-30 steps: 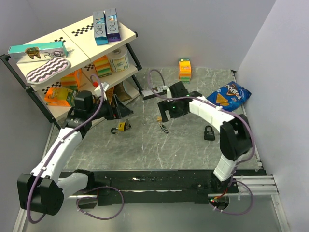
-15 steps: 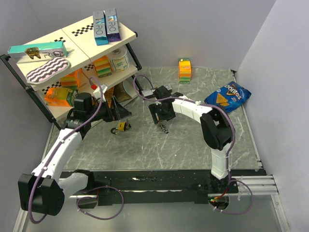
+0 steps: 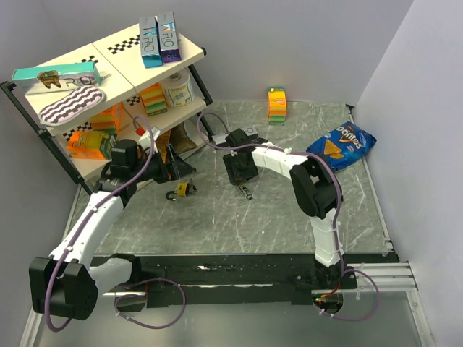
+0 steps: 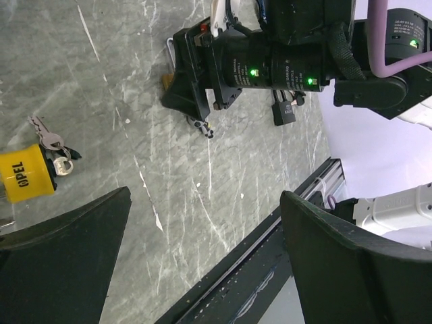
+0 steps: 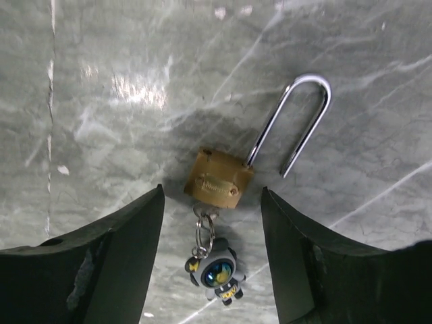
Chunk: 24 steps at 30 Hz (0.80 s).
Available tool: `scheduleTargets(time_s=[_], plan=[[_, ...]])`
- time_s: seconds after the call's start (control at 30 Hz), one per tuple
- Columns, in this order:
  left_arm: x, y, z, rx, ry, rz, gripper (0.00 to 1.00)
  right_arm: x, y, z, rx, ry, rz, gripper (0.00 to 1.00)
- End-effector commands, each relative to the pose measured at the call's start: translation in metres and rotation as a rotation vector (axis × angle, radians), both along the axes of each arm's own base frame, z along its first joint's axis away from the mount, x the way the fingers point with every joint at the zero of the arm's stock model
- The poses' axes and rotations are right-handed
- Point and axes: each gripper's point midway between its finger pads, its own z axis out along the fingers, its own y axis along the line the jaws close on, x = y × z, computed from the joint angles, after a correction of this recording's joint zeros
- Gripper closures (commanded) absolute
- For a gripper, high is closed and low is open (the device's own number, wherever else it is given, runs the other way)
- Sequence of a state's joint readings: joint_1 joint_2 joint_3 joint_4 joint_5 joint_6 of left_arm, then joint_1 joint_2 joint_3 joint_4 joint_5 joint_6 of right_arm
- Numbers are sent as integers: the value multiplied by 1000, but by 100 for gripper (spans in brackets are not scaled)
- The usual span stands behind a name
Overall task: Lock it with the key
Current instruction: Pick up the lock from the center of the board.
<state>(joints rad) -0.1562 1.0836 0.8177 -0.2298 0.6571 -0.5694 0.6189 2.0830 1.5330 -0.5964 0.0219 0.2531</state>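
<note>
While the right fingers (image 5: 115,270) hang spread and empty, the long-shackle padlock with its charm (image 5: 217,181) lies on the table (image 5: 101,101) between them, stretching from bottom centre toward upper right.

The rack (image 3: 119,61) stands in the far-left corner of the bench (image 3: 217,224). A carton (image 3: 276,105) sits at the far edge, right of the middle, and a snack bag (image 3: 340,142) lies by the right edge near the far-right corner. The block padlock (image 3: 184,189) lies just before the rack, with the left pincer (image 3: 184,170) between the two. To its right, well apart at mid-bench, the long-shackle padlock (image 5: 217,179) lies under the right pincer (image 5: 210,223). Its charm (image 5: 217,273) is at the end opposite the shackle. A third padlock (image 4: 283,111) lies further toward the right edge.
</note>
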Motion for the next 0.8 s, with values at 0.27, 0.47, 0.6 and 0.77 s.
scheduleTargets(time_s=[0.27, 0.47, 0.6, 0.77], plan=[[3, 1, 11, -26, -29, 6, 4, 16, 2, -1, 12, -23, -51, 53], [-1, -5, 11, -60, -5, -35, 4, 22, -11, 15, 26, -46, -54, 73], [-2, -6, 13, -58, -16, -51, 4, 20, -17, 40, 41, -74, -7, 92], [-5, -8, 15, -57, -33, -89, 4, -7, -10, 70, 138, -90, 180, 100]])
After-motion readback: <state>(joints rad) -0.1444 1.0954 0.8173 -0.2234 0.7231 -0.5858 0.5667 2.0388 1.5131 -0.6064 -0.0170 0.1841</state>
